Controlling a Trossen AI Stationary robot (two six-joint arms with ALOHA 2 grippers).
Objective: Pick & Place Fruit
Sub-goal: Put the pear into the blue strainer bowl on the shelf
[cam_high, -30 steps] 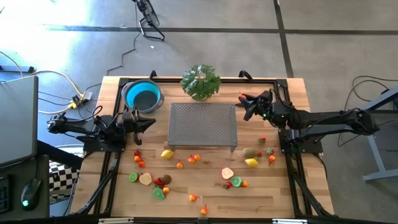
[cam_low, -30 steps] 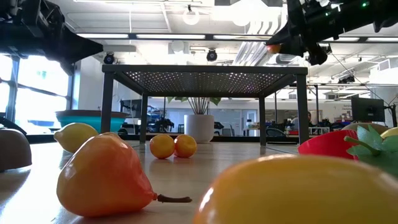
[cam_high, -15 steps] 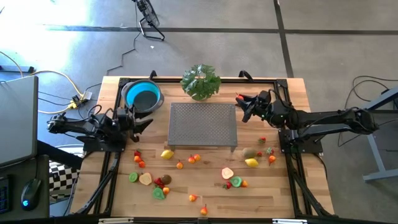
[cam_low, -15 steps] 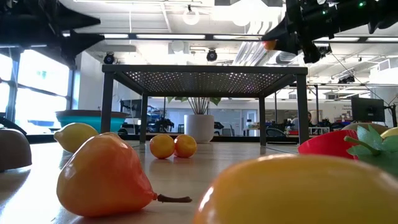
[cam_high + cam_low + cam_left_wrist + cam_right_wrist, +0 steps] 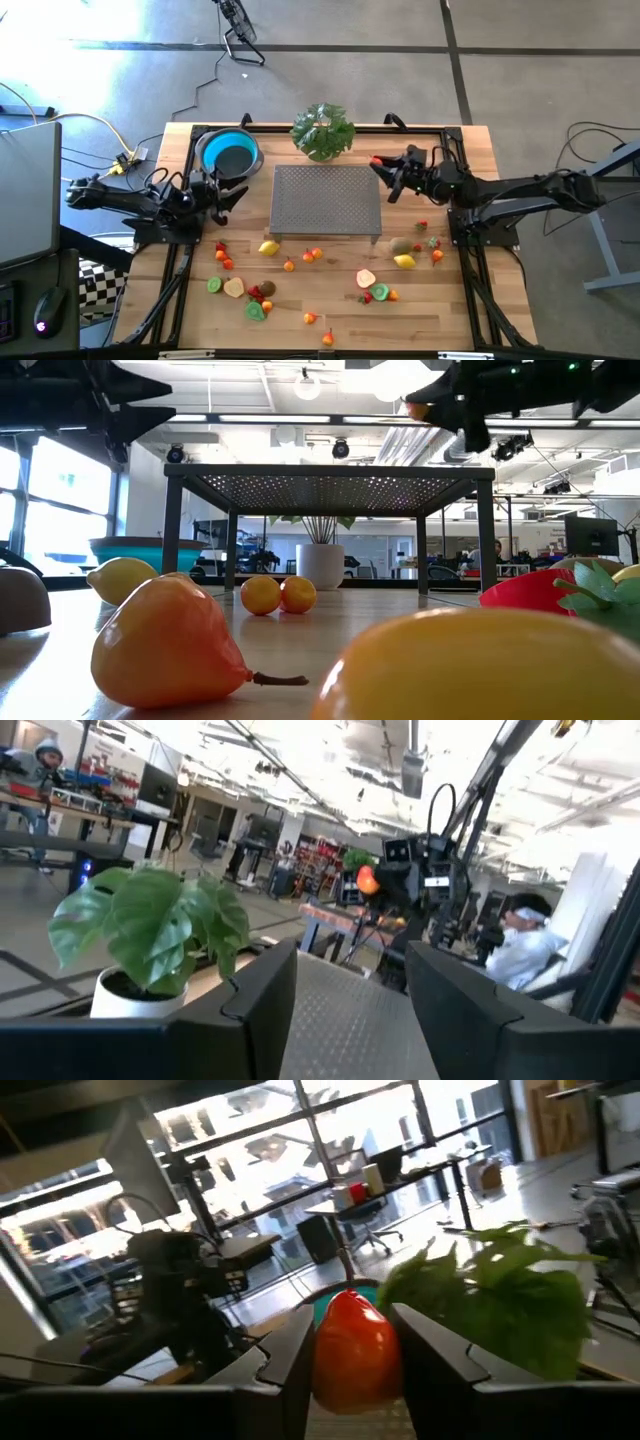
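Note:
My right gripper (image 5: 379, 166) is shut on a small red-orange fruit (image 5: 352, 1342) high above the far right corner of the mesh platform (image 5: 326, 200). The low view shows that fruit (image 5: 414, 407) at the gripper's tip, well above the platform top. My left gripper (image 5: 238, 194) stands open and holds nothing, just near of the blue bowl (image 5: 230, 155) and left of the platform. Many small fruits, such as a lemon (image 5: 268, 247) and a kiwi half (image 5: 214, 285), lie on the near half of the wooden table. My right gripper pinches the red-orange fruit by its two opposite sides (image 5: 324, 1360) between its two fingers. The fingers come level from the table's right side. The fruit is lifted clear, above the platform's right edge.
A leafy green plant in a white pot (image 5: 323, 130) stands at the far edge behind the platform. Loose fruits lie near of the platform, among them two orange ones (image 5: 278, 594) and a pear (image 5: 165, 640). Black frame rails (image 5: 180, 270) run along both table sides.
My left gripper has opened and tipped its fingers upward, staying beside the bowl. My right gripper has carried the red-orange fruit a little toward the table's left edge, over the platform's right edge, still shut on it.

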